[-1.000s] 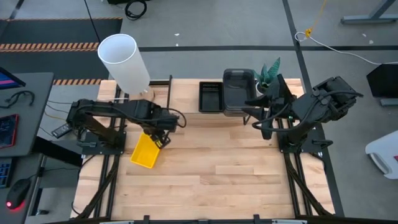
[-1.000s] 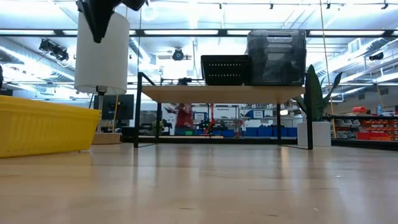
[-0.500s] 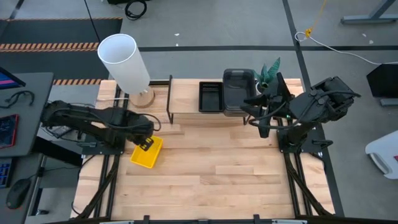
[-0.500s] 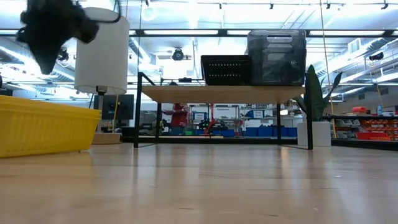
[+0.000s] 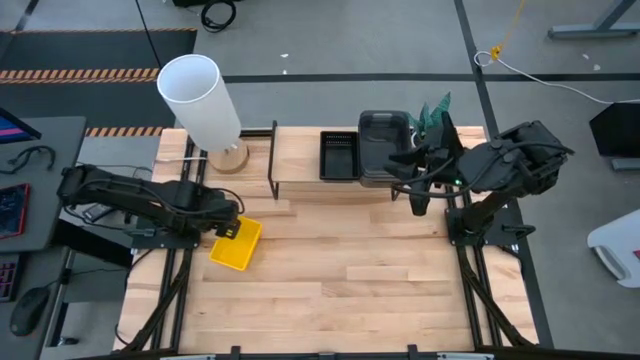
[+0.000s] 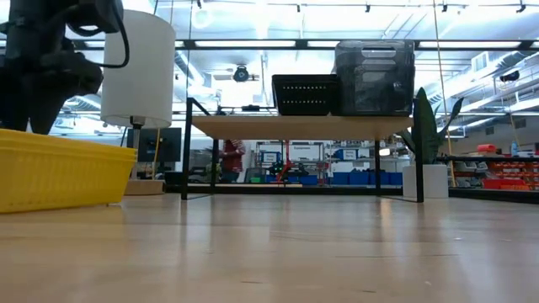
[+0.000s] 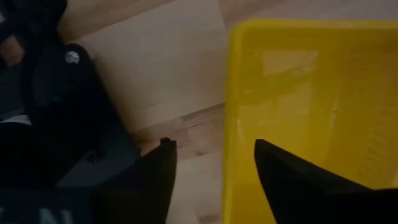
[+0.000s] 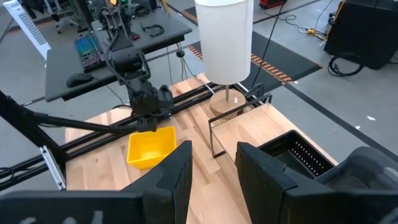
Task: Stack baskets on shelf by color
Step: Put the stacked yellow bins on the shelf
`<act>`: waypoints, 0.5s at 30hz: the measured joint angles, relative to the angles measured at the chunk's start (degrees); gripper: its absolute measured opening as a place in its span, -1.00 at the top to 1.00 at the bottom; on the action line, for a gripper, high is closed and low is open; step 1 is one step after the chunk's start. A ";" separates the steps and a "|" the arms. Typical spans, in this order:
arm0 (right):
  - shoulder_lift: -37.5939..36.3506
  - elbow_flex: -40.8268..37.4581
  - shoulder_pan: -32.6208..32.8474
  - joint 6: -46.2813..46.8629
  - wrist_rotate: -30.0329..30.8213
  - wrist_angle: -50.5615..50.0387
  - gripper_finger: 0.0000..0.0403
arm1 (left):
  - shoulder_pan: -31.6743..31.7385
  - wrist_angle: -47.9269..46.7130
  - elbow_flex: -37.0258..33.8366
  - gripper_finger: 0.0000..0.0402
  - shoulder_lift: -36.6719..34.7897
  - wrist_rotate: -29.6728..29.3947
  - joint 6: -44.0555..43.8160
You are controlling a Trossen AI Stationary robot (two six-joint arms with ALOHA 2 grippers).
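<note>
On the shelf point(image 5: 300, 160) we log black basket point(image 5: 339, 155) and grey baskets point(image 5: 383, 148); pending: yellow basket point(image 5: 237, 243), its rim between the spread left gripper point(image 7: 211, 165) fingers; right gripper point(image 8: 212, 163) partly open.

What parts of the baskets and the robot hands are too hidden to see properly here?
- Yellow basket: the high view has the left gripper covering its far left corner; the low view cuts it off at the picture's side.
- Grey basket: in the high view the right gripper and arm cover one side, so how many are stacked stays unclear.
- Black basket: the low view shows only its side, not its inside.
</note>
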 joint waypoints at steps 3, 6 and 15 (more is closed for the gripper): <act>0.04 0.00 -0.13 0.05 -0.01 0.00 0.36 | 0.07 0.05 0.18 -0.19 0.95 -0.04 -0.14; 0.04 0.00 -0.11 0.05 -0.01 0.00 0.36 | 0.27 0.08 0.20 -0.19 2.03 -0.03 -0.07; 0.04 0.00 -0.11 0.46 -0.05 0.02 0.36 | 0.26 0.19 0.23 0.06 6.64 1.98 2.77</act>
